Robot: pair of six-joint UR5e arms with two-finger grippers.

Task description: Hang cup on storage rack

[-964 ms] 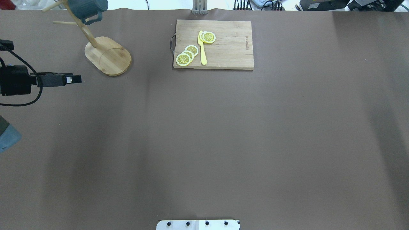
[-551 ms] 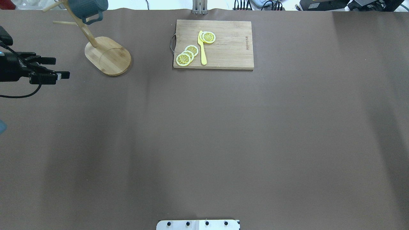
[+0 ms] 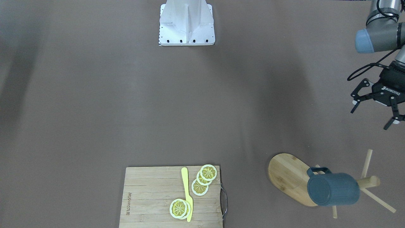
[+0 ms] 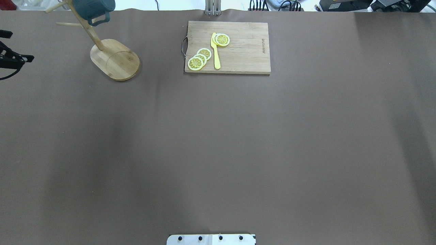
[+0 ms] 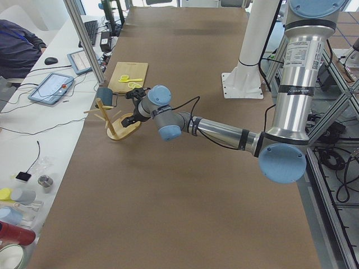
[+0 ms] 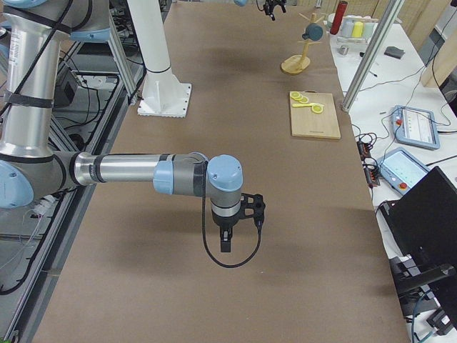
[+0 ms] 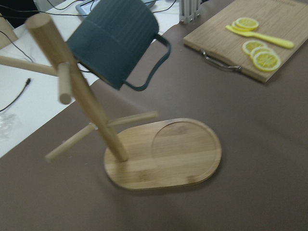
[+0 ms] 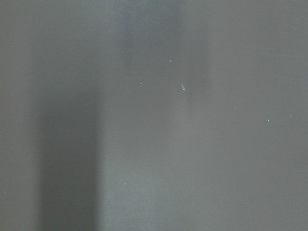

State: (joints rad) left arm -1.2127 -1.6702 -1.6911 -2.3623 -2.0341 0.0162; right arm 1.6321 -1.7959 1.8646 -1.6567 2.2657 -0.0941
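Note:
The dark slate-blue cup hangs tilted with its mouth over a peg of the bamboo storage rack, bottom toward the front-facing camera. Cup and rack stand at the far left in the overhead view. The left wrist view shows the cup on the rack from close by. My left gripper is open and empty, off to the side of the rack and well apart from it, at the overhead view's left edge. My right gripper shows only in the exterior right view, low over the table; I cannot tell its state.
A wooden cutting board with lemon slices and a yellow knife lies at the far middle of the table. The robot's white base plate sits at the near edge. Operators' desks with gear lie beyond the far edge.
My left gripper has drawn back leftward, away from the rack, to the overhead view's left edge. The cup stays hanging on the rack.

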